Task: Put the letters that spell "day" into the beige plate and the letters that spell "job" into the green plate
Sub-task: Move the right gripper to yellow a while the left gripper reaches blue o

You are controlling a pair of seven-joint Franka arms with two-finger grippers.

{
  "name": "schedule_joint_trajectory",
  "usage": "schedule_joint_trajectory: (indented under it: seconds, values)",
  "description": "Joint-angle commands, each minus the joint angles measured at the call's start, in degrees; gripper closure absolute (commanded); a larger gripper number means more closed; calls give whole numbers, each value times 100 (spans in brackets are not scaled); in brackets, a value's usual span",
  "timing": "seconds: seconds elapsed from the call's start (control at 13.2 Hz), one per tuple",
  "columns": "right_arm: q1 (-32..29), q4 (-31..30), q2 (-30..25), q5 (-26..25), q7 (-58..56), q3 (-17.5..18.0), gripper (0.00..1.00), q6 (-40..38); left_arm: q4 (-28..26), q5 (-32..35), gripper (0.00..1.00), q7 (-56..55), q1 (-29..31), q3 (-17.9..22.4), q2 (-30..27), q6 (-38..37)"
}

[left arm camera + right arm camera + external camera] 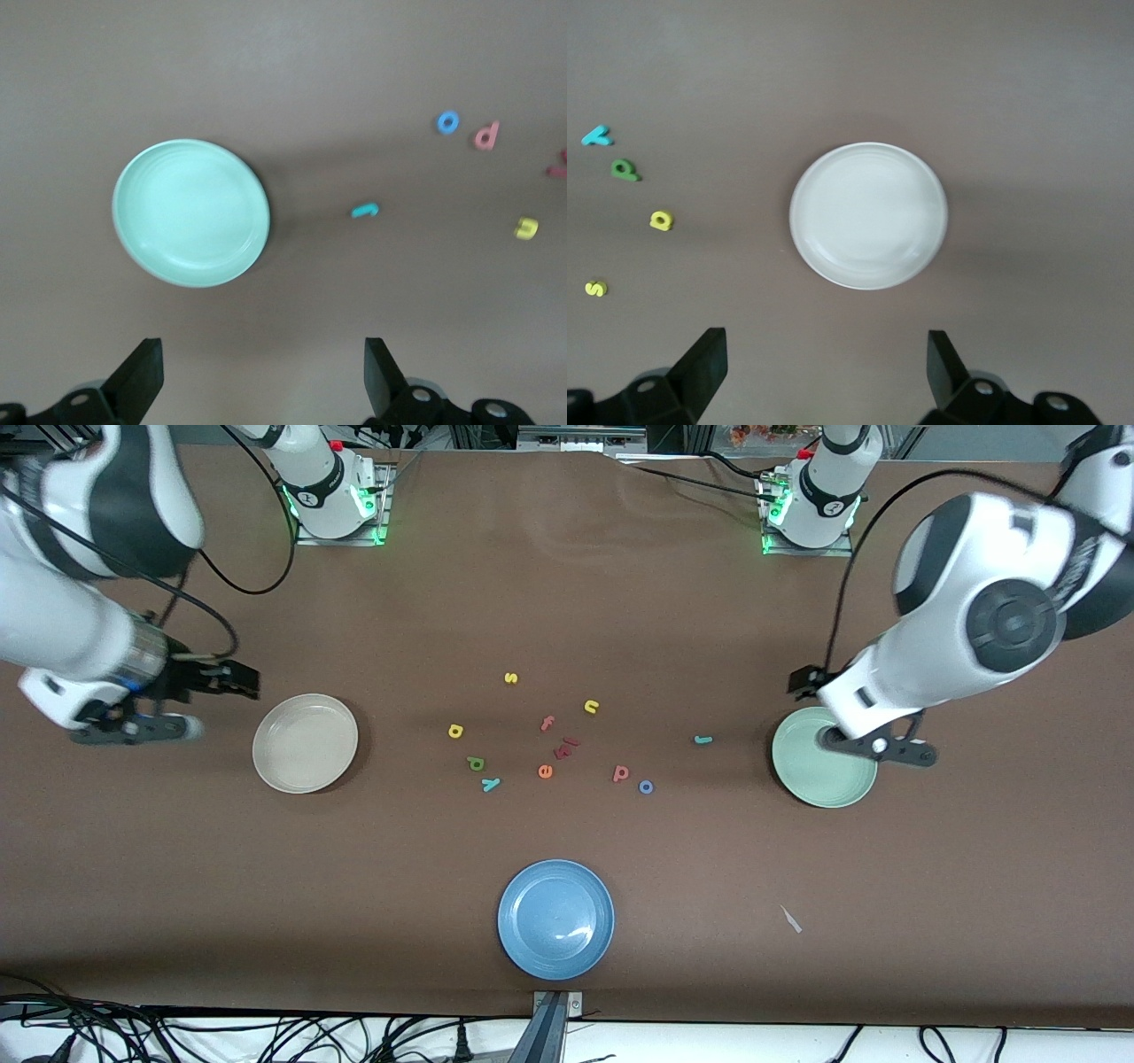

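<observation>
I had both arms up and moving at their ends of the table. My left gripper (261,376) hung over the table by the green plate's (824,790) rim, fingers spread wide with nothing between them. My right gripper (824,372) hung over bare table beside the beige plate (305,743), toward the right arm's end, jaws likewise spread and empty.

Both plates were empty. The letters lay scattered on the table between them. The yellow a (455,731), green d (476,763) and teal y (490,783) sat in a short line on the beige plate's side of the cluster, the y nearest the front camera. The salmon b (621,773) and blue o (646,786) lay just beside each other on the green plate's side, and the teal j (702,739) lay apart from the rest, between the cluster and the green plate.

Among them I saw a yellow s (510,677), yellow n (591,706), salmon f (547,723) and orange e (545,771). A blue plate (555,919) sat nearer the front camera, well apart from everything.
</observation>
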Motion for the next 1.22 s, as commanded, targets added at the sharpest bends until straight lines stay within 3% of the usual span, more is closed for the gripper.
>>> schedule_joint_trajectory:
  seconds: [0.0,0.15,0.53,0.68,0.99,1.14]
  values:
    - [381,83,372,96,803,56,0,380,400,-16,0,-925,-351,37,564,566]
    - [899,83,610,105,1848,74,0,697,400,-366,0,-1085,-544,28,862,1111]
    - [1797,-339,1075,297,3696,100,0,1998,443,-342,0,-1042,-818,28,1565,1815]
    - [1824,-478,1278,614,3769,144,0,2375,435,-351,0,-1033,-809,28,1873,2080]
    - [1842,-1550,1270,615,3769,153,0,3677,435,-350,0,-1749,-967,37,2085,2159]
    - [1842,-1875,1279,615,3769,153,0,4063,330,-350,0,-2419,-1011,28,2112,2833]
